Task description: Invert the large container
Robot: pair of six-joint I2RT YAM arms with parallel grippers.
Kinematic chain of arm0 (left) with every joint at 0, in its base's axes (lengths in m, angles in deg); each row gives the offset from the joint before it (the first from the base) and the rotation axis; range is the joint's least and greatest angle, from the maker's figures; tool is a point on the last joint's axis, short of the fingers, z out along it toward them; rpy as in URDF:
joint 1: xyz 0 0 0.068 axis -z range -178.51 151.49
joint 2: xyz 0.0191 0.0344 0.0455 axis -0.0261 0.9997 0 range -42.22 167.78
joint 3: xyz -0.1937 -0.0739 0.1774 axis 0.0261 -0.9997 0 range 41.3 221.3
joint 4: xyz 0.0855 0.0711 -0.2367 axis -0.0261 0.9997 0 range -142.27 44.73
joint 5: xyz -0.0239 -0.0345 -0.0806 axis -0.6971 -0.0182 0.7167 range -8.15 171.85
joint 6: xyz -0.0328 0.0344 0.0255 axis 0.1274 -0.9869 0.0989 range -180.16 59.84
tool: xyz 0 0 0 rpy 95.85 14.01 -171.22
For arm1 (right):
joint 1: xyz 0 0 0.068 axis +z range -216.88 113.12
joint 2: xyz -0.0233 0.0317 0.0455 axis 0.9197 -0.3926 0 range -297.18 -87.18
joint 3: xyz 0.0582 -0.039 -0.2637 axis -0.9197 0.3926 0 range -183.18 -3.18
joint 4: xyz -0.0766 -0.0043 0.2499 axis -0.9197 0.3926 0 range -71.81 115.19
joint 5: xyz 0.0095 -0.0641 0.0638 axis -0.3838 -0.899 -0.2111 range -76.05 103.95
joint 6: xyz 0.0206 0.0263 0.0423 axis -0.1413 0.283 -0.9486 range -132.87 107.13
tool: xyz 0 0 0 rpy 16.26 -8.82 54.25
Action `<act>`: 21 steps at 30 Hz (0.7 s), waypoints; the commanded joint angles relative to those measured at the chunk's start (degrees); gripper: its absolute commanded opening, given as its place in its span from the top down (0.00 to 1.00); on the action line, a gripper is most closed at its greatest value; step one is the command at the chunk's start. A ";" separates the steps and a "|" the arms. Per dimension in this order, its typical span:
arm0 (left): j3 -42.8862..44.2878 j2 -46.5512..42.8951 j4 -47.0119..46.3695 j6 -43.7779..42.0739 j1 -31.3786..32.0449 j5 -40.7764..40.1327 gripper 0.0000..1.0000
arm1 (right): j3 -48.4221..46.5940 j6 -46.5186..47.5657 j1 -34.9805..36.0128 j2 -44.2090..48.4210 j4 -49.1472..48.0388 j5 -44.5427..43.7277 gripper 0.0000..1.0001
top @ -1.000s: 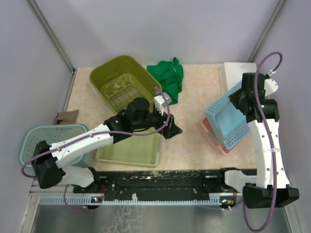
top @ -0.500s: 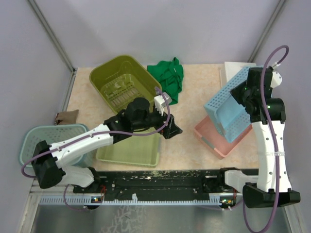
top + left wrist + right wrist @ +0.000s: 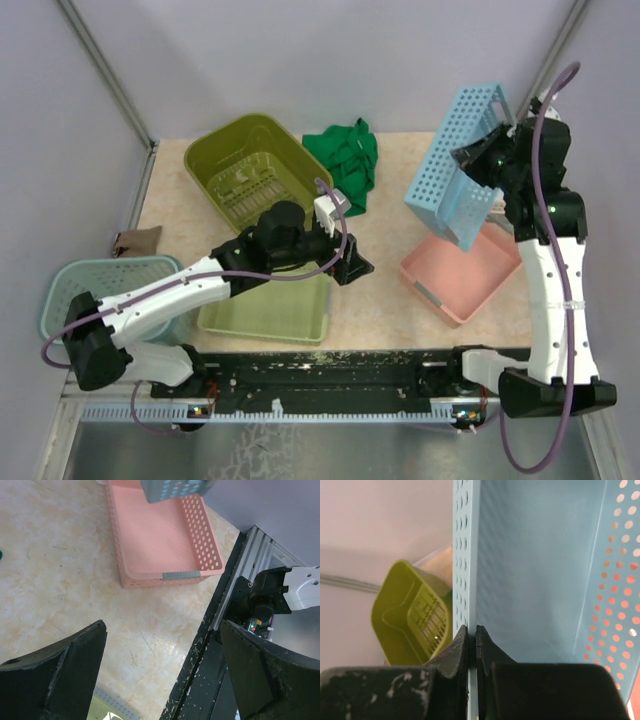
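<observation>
Teal mesh basket is sitting off the worktop's left edge, beside the left arm's shoulder. Olive-green bin is standing at the far left corner of the worktop. A green cloth is lying just beside it along the far edge, and a pale green tray is lying at the near edge. Left arm is reaching low over that tray toward the worktop's middle, forearm nearly level. The left gripper is hovering over bare surface with jaws spread wide and nothing between them. Pink perforated basket is resting upright near the right edge. Right arm is rising tall from its base at the near right corner, wrist high and turned leftward. The right gripper is pinching one wall of the large blue container, jaws pressed tight on the thin plastic. Container is hanging raised over the pink basket's far end, tipped steeply onto its side.
</observation>
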 commanded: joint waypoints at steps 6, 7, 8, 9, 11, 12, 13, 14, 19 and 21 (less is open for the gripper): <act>-0.93 -6.43 -0.26 0.82 0.31 -6.36 0.00 | -10.50 6.48 0.34 -17.51 -20.82 21.93 1.00; -1.04 -7.11 -0.08 1.04 0.29 -7.08 0.00 | -12.43 6.75 0.35 -20.66 -21.57 25.28 1.00; -1.21 -7.79 -0.05 1.27 0.29 -7.76 0.00 | -14.11 6.40 0.35 -23.83 -22.59 27.64 1.00; -1.42 -8.50 -0.12 1.37 0.33 -8.51 0.00 | -15.75 5.60 0.35 -27.69 -23.25 29.10 1.00; -1.61 -9.57 -0.19 1.55 0.29 -9.38 0.00 | -18.12 4.18 0.30 -33.32 -25.66 31.73 1.00; -1.56 -9.96 -0.14 1.56 0.29 -9.63 0.00 | -19.29 3.47 0.34 -35.47 -26.07 32.15 1.00; -1.51 -10.15 -0.05 1.53 0.29 -9.91 0.00 | -20.98 2.94 0.35 -37.71 -26.42 32.93 1.00; -1.35 -10.21 0.06 1.42 0.29 -10.14 0.00 | -21.89 2.47 0.35 -39.73 -26.77 33.21 1.00; -0.61 -9.85 0.60 1.03 0.29 -10.44 0.00 | -22.52 -0.48 0.34 -46.19 -29.13 34.23 1.00; -0.31 -9.57 0.87 0.86 0.29 -10.48 0.00 | -21.45 -0.89 0.27 -47.40 -30.37 35.22 1.00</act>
